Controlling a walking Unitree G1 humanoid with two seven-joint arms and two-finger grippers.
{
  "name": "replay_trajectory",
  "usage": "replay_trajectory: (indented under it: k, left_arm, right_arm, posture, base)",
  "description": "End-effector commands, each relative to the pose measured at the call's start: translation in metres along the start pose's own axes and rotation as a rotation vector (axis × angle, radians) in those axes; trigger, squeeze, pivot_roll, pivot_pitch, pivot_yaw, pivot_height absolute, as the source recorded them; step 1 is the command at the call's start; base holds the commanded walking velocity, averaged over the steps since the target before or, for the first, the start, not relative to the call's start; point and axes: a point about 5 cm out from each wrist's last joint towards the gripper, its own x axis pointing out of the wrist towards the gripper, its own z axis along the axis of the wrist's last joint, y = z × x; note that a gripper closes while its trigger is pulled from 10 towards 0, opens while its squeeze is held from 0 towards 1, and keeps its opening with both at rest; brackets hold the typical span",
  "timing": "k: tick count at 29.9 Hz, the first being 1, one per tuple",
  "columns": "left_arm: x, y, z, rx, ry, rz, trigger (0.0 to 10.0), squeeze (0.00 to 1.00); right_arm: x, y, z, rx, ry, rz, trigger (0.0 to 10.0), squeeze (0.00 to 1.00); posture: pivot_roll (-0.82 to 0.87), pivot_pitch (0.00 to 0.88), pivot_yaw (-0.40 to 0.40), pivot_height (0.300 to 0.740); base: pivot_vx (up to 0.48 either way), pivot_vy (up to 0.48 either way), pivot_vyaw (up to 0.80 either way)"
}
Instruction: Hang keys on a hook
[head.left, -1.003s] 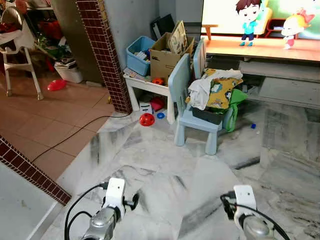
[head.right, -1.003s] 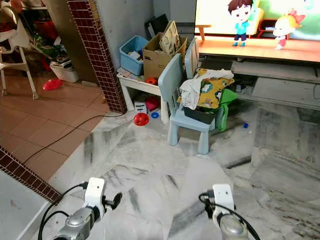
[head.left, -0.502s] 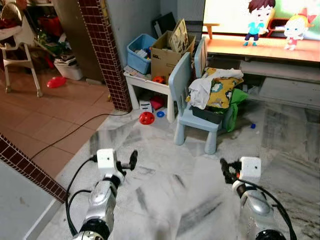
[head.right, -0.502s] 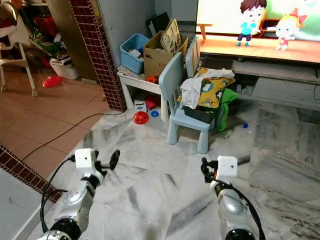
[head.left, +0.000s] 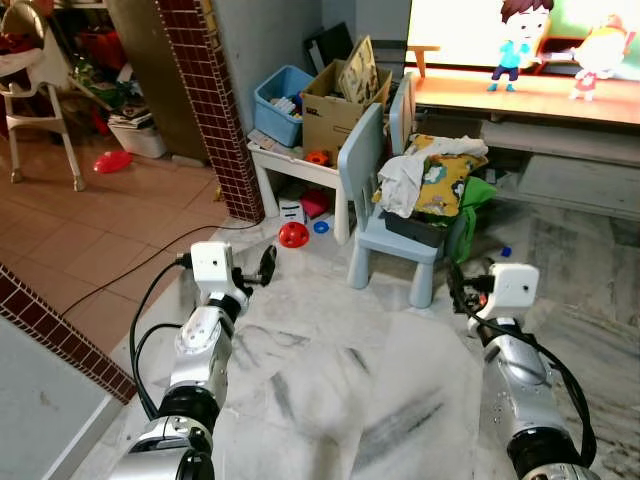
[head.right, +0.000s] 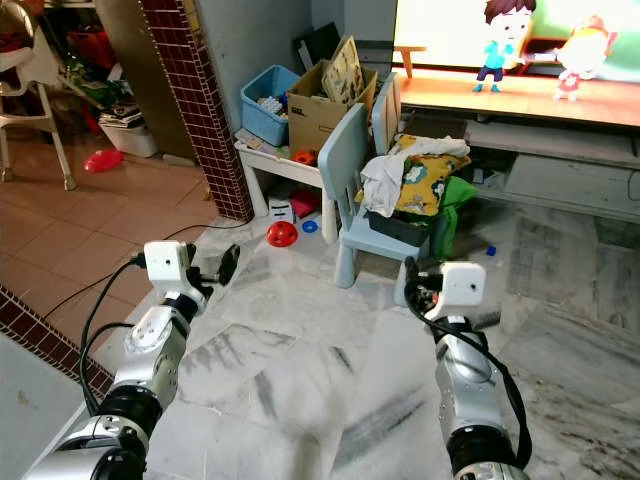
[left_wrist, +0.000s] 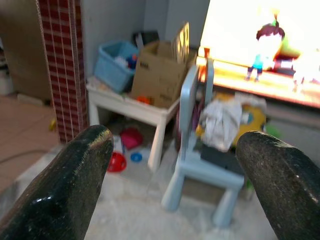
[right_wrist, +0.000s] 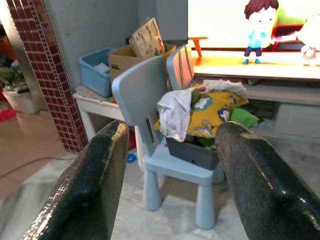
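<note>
Head views: both arms raised forward over the marble floor (head.left: 330, 390), left gripper (head.left: 266, 266) near the brick pillar (head.left: 213, 100), right gripper (head.left: 458, 290) just before the pale blue chair (head.left: 385, 210). Left wrist view: fingers (left_wrist: 75, 185) spread wide, nothing between them, aimed at the white side table (left_wrist: 135, 102) with cardboard box (left_wrist: 155, 72) and blue bin (left_wrist: 115, 62). Right wrist view: fingers (right_wrist: 90, 185) also spread and empty, pointed at the chair piled with clothes (right_wrist: 200, 110); TV screen (right_wrist: 250, 25) shows cartoon figures. No legible writing. Can't locate keys or hook.
</note>
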Motion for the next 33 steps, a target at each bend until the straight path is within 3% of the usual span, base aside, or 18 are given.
replay_trajectory:
  k: [1, 5, 9, 14, 19, 33]
  left_arm:
    - [-0.001, -0.003, 0.004, -0.002, -0.018, 0.008, 10.0, 0.00]
    - [-0.004, -0.012, 0.007, -0.005, -0.035, -0.018, 10.0, 0.00]
    - [-0.007, -0.012, 0.005, 0.002, -0.007, -0.005, 10.0, 0.00]
    - [-0.007, -0.002, 0.009, -0.006, -0.012, 0.044, 10.0, 0.00]
    - [-0.003, -0.004, 0.019, -0.006, -0.037, 0.049, 10.0, 0.00]
    - [0.001, -0.011, 0.025, -0.016, -0.019, 0.048, 10.0, 0.00]
  right_arm:
    - [0.001, 0.007, 0.006, 0.006, -0.016, 0.004, 10.0, 0.00]
    - [0.001, 0.011, 0.020, 0.011, -0.063, 0.004, 10.0, 0.00]
    - [0.004, 0.011, 0.033, 0.159, -0.090, -0.035, 10.0, 0.00]
    - [0.005, 0.008, 0.038, 0.016, -0.102, -0.010, 10.0, 0.00]
    - [0.006, 0.007, 0.042, -0.076, -0.100, -0.010, 10.0, 0.00]
    - [0.005, 0.007, 0.044, -0.095, -0.074, -0.024, 10.0, 0.00]
  posture:
    - [-0.11, 0.000, 0.056, 0.740]
    - [-0.10, 0.000, 0.052, 0.740]
    - [-0.10, 0.000, 0.050, 0.740]
    - [-0.09, 0.000, 0.048, 0.740]
    - [-0.09, 0.000, 0.047, 0.740]
    - [-0.10, 0.000, 0.052, 0.740]
  base:
    - [0.000, 0.000, 0.00]
    - [0.000, 0.000, 0.00]
    - [0.000, 0.000, 0.00]
    - [0.000, 0.000, 0.00]
    - [0.000, 0.000, 0.00]
    - [0.000, 0.000, 0.74]
